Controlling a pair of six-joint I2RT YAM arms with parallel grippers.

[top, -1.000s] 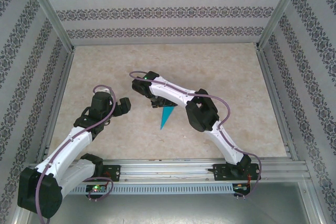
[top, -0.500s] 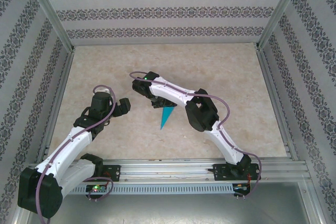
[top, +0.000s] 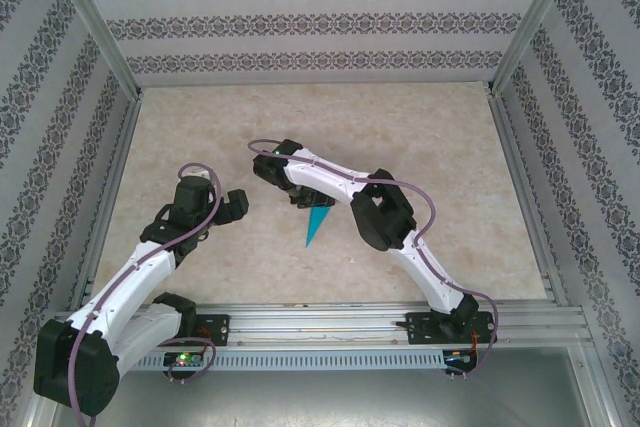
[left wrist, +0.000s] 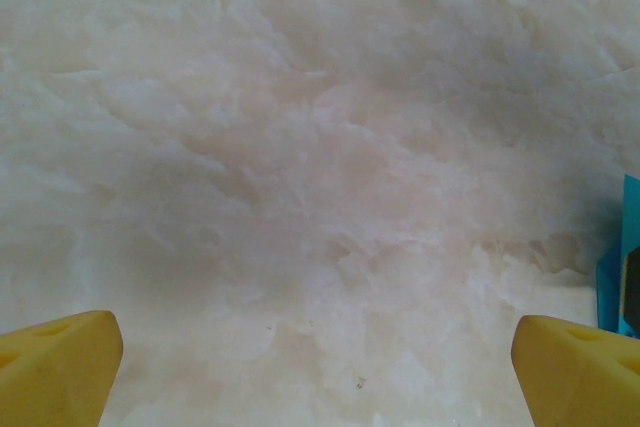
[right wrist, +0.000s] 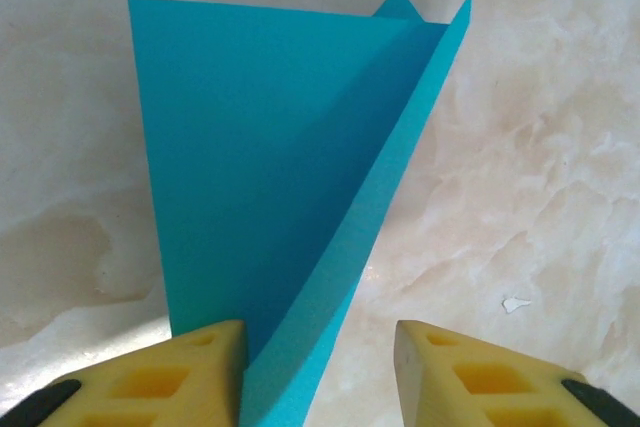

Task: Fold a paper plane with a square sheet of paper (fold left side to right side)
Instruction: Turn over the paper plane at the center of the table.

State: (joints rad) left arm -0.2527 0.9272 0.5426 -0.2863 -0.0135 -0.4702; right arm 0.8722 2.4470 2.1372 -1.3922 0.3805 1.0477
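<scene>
The teal-blue paper plane (top: 317, 224) lies on the table as a creased, pointed dart, its tip toward the near edge. In the right wrist view the paper plane (right wrist: 270, 157) has one flat wing and a raised flap along its right side. My right gripper (right wrist: 320, 377) is open and straddles the plane's folded right edge. The left finger (right wrist: 160, 377) touches the flap and the right finger (right wrist: 480, 372) stands off over bare table. My left gripper (left wrist: 320, 377) is open over bare table, to the left of the plane, whose edge (left wrist: 630, 267) shows at the frame's right side. From above the left gripper (top: 237, 205) sits apart from the paper.
The marble-patterned tabletop (top: 420, 137) is enclosed by patterned walls and a metal frame rail (top: 330, 319) along the near edge. The right arm's elbow (top: 380, 217) hangs just right of the plane. A small white speck (right wrist: 515, 303) lies on the table.
The left gripper has drifted slightly toward the near edge and the right wrist has shifted a little. The paper plane has stayed where it was.
</scene>
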